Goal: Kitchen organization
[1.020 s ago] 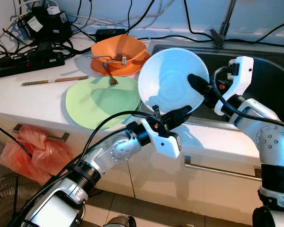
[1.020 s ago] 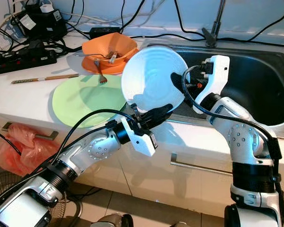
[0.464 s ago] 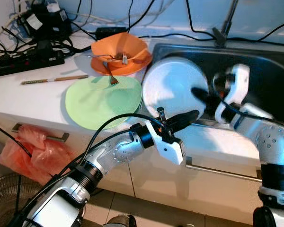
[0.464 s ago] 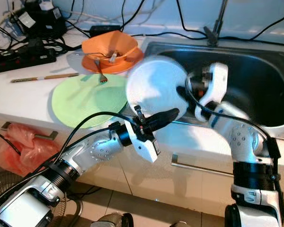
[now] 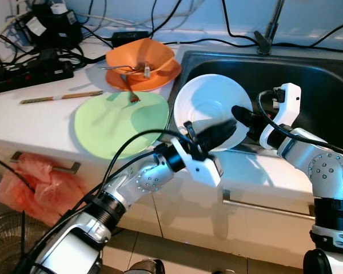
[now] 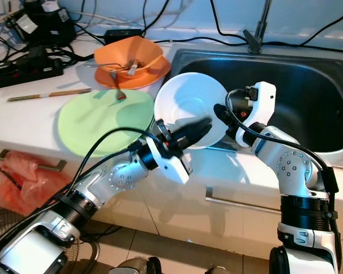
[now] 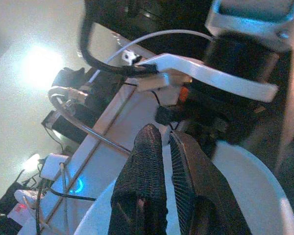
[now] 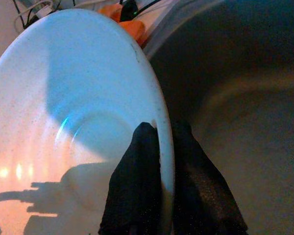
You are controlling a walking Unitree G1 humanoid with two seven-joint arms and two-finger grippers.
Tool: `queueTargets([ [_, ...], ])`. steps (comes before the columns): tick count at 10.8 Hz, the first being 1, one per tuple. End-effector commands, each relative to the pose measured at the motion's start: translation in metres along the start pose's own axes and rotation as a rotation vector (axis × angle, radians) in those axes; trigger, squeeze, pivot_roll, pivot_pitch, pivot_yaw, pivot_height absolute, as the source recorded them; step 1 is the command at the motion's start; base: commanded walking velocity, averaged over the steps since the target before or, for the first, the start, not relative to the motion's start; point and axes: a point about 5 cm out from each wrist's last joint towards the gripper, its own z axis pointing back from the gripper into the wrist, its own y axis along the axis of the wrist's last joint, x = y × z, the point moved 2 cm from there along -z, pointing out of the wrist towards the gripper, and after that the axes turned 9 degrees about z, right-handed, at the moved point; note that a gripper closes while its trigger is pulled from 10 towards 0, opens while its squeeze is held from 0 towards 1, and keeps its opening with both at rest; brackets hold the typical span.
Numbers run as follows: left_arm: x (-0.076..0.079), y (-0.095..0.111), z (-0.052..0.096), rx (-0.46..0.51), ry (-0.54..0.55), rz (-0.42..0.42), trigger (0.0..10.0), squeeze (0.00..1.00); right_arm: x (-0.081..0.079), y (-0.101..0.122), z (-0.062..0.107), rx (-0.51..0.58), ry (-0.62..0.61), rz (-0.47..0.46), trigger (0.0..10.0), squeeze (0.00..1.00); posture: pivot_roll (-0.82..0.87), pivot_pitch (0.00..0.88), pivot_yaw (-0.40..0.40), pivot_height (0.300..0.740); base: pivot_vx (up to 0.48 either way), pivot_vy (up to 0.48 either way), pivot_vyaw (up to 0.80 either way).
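A white bowl (image 5: 204, 108) hangs tilted over the left rim of the steel sink (image 5: 326, 85), its hollow facing up toward me. My left gripper (image 5: 220, 132) is empty over the bowl, its black fingers (image 7: 142, 166) pressed close together. From the sink side, my right gripper (image 5: 240, 114) clamps the bowl's rim; in the right wrist view its fingers (image 8: 137, 181) straddle the thin white edge of the bowl (image 8: 63, 98). On the counter to the left lie a green plate (image 5: 114, 123) and an orange bowl (image 5: 140, 60) with cutlery in it.
A pair of chopsticks (image 5: 60, 97) lies left of the green plate. Power strips and tangled cables (image 5: 31, 60) crowd the back left corner. The faucet (image 5: 268, 31) rises behind the sink. Below the counter are a drawer handle (image 5: 266, 208) and a red plastic bag (image 5: 28, 185).
The white bowl has tipped from nearly upright to a flatter tilt and come down toward the sink's edge, only the right gripper still on it. The camera shifted slightly.
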Motion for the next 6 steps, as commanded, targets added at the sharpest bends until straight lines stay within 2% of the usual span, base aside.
queueTargets([
  [1, -0.007, -0.001, 0.0, 0.0, 0.02, 0.01, 10.0, 1.0, -0.001, 0.003, 0.002, 0.02, 0.0, -0.005, 0.0, 0.0, -0.02, 0.076, 0.074, 0.74, 0.0, 0.0, 0.0],
  [4, -0.023, 0.019, -0.01, 0.091, 0.109, 0.153, 10.0, 1.0, 0.006, 0.003, 0.001, 0.069, -0.074, -0.018, 0.0, 0.0, -0.02, 0.077, 0.07, 0.74, 0.0, 0.0, 0.0],
  [5, -0.043, 0.027, -0.02, 0.106, 0.193, 0.224, 10.0, 1.0, 0.017, 0.005, 0.0, 0.115, -0.172, -0.028, 0.0, 0.0, -0.02, 0.076, 0.069, 0.74, 0.0, 0.0, 0.0],
  [6, -0.05, 0.028, -0.021, 0.108, 0.223, 0.25, 10.0, 1.0, 0.02, 0.005, 0.0, 0.124, -0.198, -0.028, 0.0, 0.0, -0.02, 0.076, 0.069, 0.74, 0.0, 0.0, 0.0],
])
